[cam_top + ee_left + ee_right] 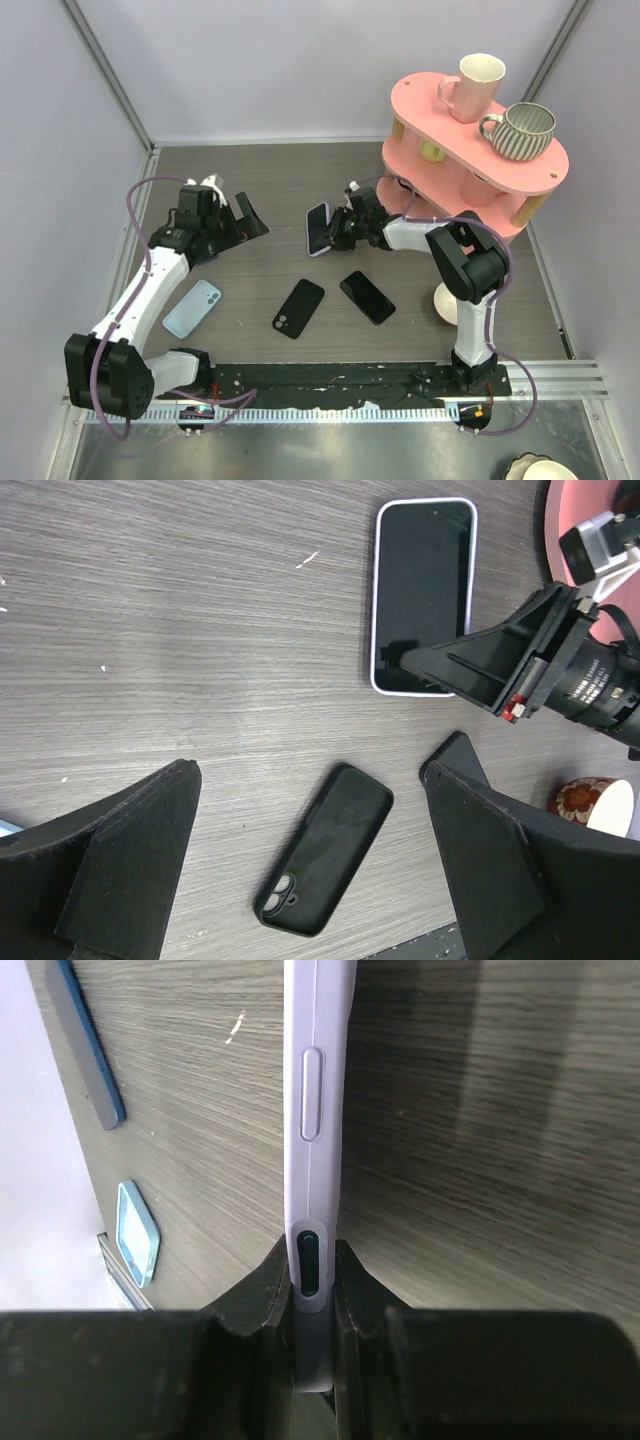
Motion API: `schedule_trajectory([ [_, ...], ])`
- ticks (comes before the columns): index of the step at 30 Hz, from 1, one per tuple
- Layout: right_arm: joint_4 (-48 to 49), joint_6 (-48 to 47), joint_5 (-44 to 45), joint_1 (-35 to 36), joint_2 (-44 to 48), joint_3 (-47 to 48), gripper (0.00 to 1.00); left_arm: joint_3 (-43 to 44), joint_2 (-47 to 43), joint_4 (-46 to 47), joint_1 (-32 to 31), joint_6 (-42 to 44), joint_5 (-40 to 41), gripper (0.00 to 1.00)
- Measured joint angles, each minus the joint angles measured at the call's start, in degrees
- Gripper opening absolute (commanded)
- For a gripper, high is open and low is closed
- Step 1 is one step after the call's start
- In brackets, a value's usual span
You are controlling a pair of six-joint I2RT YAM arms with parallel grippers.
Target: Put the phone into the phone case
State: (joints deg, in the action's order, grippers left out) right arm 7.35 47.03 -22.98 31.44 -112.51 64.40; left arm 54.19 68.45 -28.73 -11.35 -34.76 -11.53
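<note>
the tabletop point(280, 190) is dark grey-brown wood grain, evenly lit, with only soft shadows. pale lilac walls point(300, 60) close its far, left and right edges, and slanting metal posts point(105, 70) rise at the far corners. a pink two-tier shelf point(420, 105) stands in the far right corner, with a cream mug point(478, 80) and a ribbed grey mug point(525, 130) on top. a metal rail point(560, 375) runs along the near edge, with brushed steel point(330, 450) beyond it.

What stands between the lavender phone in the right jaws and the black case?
Nothing visible. Bare table separates the lavender phone, gripped in the right arm's jaws, from the black case. The black phone lies beside the case, off that path.
</note>
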Motion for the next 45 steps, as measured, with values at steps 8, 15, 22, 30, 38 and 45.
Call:
schedule_trajectory([
  [8,1.8,1.4,1.3,0.5,-1.3,-0.9,0.01,0.0,-0.3,-0.6,0.0,0.7,0.7,1.00],
  [15,3.1,2.9,2.1,0.6,-1.5,-1.4,0.22,0.0,0.7,-2.8,-0.8,1.6,3.8,1.00],
  [22,0.4,4.2,4.5,0.7,-1.5,-0.9,0.41,0.5,1.5,-5.9,-3.2,2.9,6.5,1.00],
  [30,-4.5,4.1,7.7,0.7,0.8,-0.9,0.45,0.5,2.7,-6.9,-4.0,5.8,1.9,0.99],
  [38,-13.9,1.1,13.2,0.7,6.6,-0.9,0.48,-1.0,6.9,-7.9,-8.7,6.9,-3.6,0.89],
  [45,-18.7,-3.7,16.5,0.7,19.2,-4.8,0.52,-2.4,8.9,-7.1,-12.5,3.7,-4.3,0.74],
])
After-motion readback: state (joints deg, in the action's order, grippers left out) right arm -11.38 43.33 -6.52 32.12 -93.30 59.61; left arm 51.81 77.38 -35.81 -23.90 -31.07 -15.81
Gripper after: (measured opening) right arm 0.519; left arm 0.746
